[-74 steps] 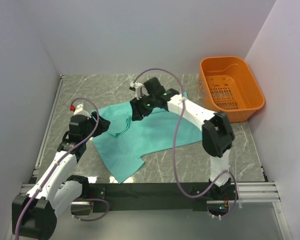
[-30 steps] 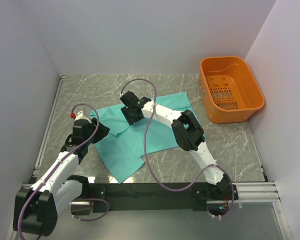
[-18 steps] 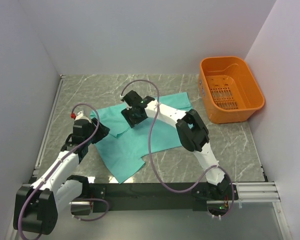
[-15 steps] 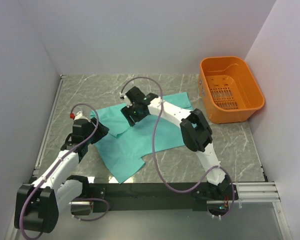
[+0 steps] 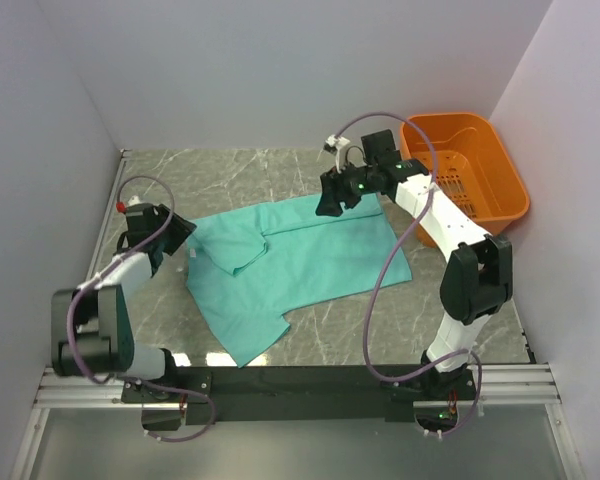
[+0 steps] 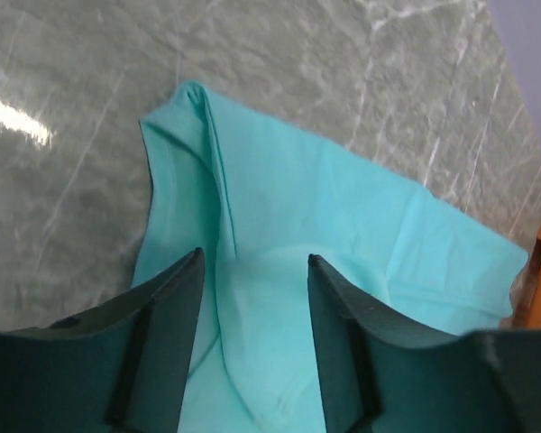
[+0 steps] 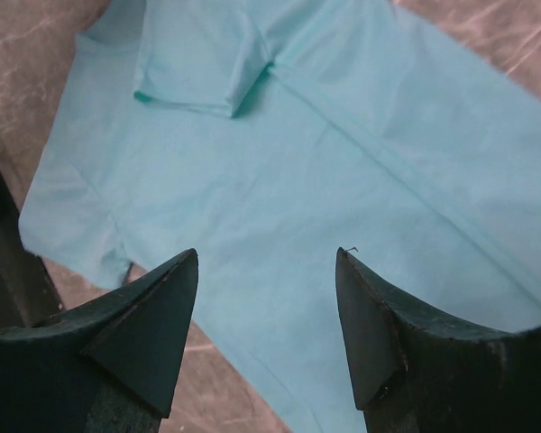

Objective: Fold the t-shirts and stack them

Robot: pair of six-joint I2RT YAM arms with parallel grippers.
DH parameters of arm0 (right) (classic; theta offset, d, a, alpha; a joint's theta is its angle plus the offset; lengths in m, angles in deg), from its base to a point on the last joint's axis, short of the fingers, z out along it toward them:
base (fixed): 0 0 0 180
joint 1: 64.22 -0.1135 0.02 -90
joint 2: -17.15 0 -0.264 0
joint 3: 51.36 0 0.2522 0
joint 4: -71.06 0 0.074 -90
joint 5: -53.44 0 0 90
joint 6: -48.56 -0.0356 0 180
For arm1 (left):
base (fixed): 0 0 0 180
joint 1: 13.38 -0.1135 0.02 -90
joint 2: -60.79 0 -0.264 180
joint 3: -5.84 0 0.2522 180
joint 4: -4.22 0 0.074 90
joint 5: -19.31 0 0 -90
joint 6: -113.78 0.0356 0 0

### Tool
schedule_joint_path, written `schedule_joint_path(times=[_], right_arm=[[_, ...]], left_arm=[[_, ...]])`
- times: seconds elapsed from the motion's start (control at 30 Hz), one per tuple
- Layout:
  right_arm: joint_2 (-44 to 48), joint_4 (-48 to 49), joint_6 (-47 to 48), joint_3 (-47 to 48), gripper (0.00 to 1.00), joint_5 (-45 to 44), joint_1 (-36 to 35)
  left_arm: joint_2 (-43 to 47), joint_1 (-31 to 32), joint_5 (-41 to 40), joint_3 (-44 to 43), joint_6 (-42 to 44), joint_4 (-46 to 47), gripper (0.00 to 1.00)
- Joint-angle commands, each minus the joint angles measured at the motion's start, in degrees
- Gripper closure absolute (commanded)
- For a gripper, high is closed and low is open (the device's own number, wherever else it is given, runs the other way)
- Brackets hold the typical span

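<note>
Bright, even light from overhead, only faint soft shadows on the table [image 5: 330, 335]. White glare along its near edge, another hot streak at left in the left wrist view. Fingers [image 6: 153, 352] there dark and blurry up close. T-shirt [image 7: 343, 180] crisp from the right wrist, slight warm cast on the stone.

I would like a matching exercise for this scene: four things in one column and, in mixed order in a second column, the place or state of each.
Column one
1. t-shirt
2. orange basket
3. left gripper
4. right gripper

Column two
A. at the far right of the table
B. open, at the shirt's left side
C. lying spread out in the middle of the table
D. open, high over the shirt near the basket

Pairs: 1-C, 2-A, 3-B, 4-D
</note>
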Motion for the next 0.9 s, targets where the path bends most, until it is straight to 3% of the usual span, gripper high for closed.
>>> schedule_joint_path(times=[0.0, 0.23, 0.57, 0.67, 0.77, 0.87], right_arm=[[1.89, 2.74, 1.10, -3.46, 0.31, 6.49, 0.95], [3.12, 4.06, -0.05, -4.95, 0.31, 9.31, 3.94], [4.26, 4.59, -1.37, -5.40, 0.31, 11.68, 5.96], [4.79, 4.77, -1.72, -5.48, 0.31, 12.04, 6.93], [4.97, 4.95, -2.07, -5.75, 0.31, 12.47, 7.72], [5.14, 5.12, -2.24, -5.75, 0.31, 12.56, 8.25]], left_arm=[[-5.68, -2.10, 5.41, -4.82, 0.32, 4.52, 0.48], [-16.05, -3.16, 7.78, -11.06, 1.37, 4.00, 0.52], [-23.80, -3.25, 7.96, -17.74, 2.69, 0.48, 0.63], [-24.77, -3.16, 8.49, -18.53, 3.39, 0.13, 0.69], [-25.47, -3.60, 8.58, -19.58, 4.01, -0.57, 0.92], [-25.74, -4.13, 7.35, -20.64, 5.06, -1.80, 0.99]])
